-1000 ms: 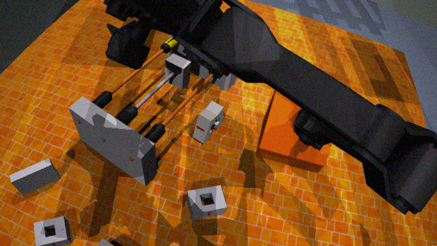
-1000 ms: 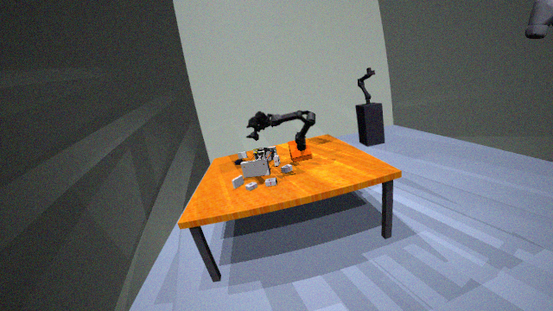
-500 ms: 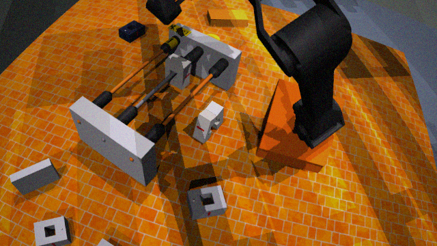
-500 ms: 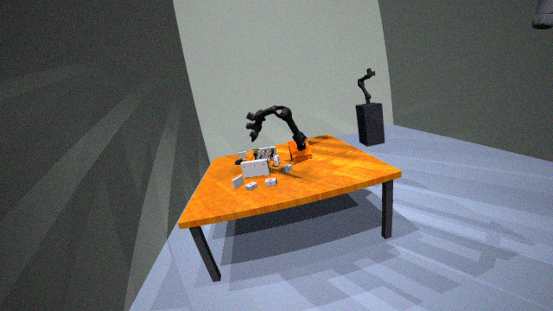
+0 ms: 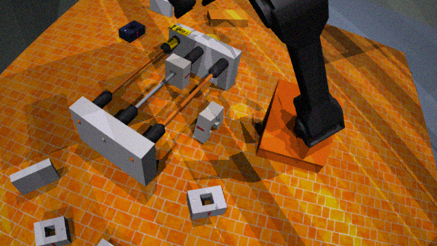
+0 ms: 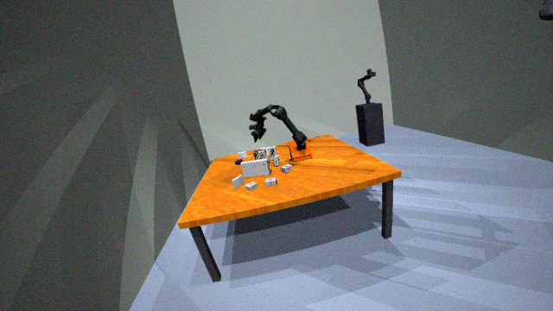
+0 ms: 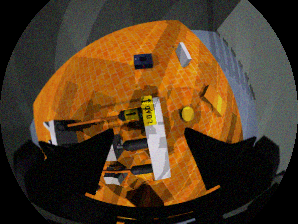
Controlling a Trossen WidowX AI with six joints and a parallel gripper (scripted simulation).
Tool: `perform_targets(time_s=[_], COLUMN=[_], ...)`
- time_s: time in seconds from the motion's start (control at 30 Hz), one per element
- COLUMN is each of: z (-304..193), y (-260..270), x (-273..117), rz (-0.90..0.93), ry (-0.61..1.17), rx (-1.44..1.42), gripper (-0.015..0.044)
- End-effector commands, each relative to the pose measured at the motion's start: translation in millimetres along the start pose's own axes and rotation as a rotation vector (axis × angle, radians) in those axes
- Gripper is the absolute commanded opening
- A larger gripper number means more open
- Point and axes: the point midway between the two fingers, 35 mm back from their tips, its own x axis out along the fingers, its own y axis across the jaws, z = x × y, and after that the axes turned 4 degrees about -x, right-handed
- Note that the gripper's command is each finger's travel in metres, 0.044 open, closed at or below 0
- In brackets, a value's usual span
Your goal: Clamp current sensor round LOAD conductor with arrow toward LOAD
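The open white sensor (image 5: 202, 119) stands upright on the table, its red arrow pointing left in the top view. The LOAD label (image 5: 182, 31) (image 7: 149, 114) is on the rear white block, above the yellow-banded end of the far-left copper conductor (image 5: 136, 72) (image 7: 90, 122). That conductor carries no sensor. A closed white sensor (image 5: 174, 63) sits round the middle grey conductor. My gripper (image 7: 149, 132) is open and empty, high above the rear block; it is largely cut off at the top of the top view.
The front white block (image 5: 113, 137) holds the conductors' other ends. Two white hollow blocks (image 5: 218, 198) (image 5: 61, 225) and a plain white block (image 5: 34, 175) lie in front. A dark blue block (image 5: 132, 33) (image 7: 143, 65), a yellow disc (image 7: 187, 114) and an orange wedge (image 5: 218, 18) are behind.
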Motion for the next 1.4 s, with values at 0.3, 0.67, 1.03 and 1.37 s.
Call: perform_targets(time_s=[0.3, 0.67, 1.03, 1.37], z=[-1.5, -148.6, -174.0, -179.3], y=[2.2, 126.6, 138.1, 138.8], x=[-0.4, -6.4, -5.2, 10.5], rz=[0.005, 0.061, 0.065, 0.064], ry=[0.005, 0.354, 0.404, 0.403], rx=[-0.002, -0.098, -0.111, -0.111], gripper=[0.044, 0.044, 0.044, 0.044])
